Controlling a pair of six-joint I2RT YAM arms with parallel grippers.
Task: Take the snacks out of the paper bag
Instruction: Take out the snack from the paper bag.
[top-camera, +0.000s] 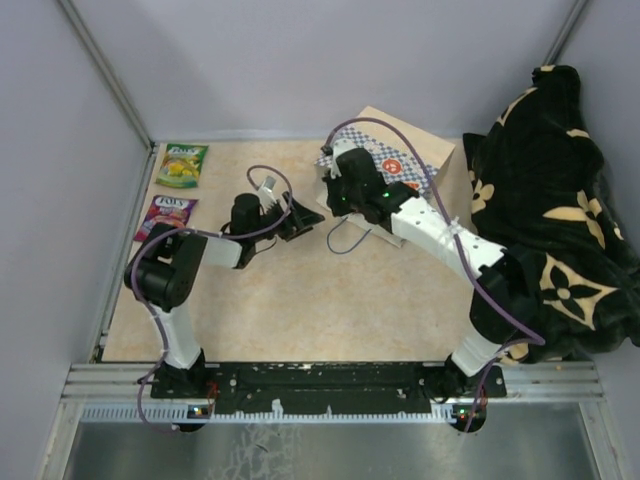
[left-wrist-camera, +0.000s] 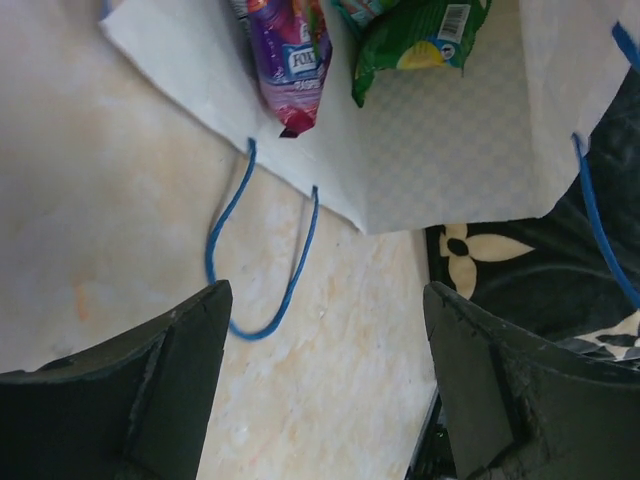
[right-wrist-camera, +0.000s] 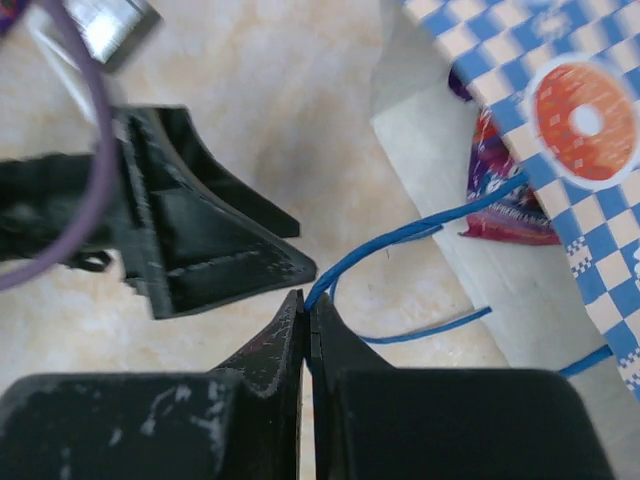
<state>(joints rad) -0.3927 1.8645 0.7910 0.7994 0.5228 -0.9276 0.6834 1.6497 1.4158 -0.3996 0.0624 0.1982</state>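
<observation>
The right pincer (right-wrist-camera: 306, 300) is pinching the thin blue cord handle (right-wrist-camera: 400, 238) of the blue-and-white checkered paper bag (top-camera: 425, 152), which is lying on the beige worktop (top-camera: 300, 300). The left pincer (left-wrist-camera: 325, 292) is gaping wide before a glossy purple snack packet (left-wrist-camera: 290, 60) and a green snack packet (left-wrist-camera: 410, 45) in the bag's mouth.

Lab test cell, grey panel walls (top-camera: 300, 60), aluminium mounting rail (top-camera: 560, 380)

2 loose snacks (top-camera: 182, 165) (top-camera: 167, 215), 1 paper bag (top-camera: 425, 150), 1 blanket (top-camera: 560, 200), 2 arms (top-camera: 180, 275) (top-camera: 440, 235)
</observation>
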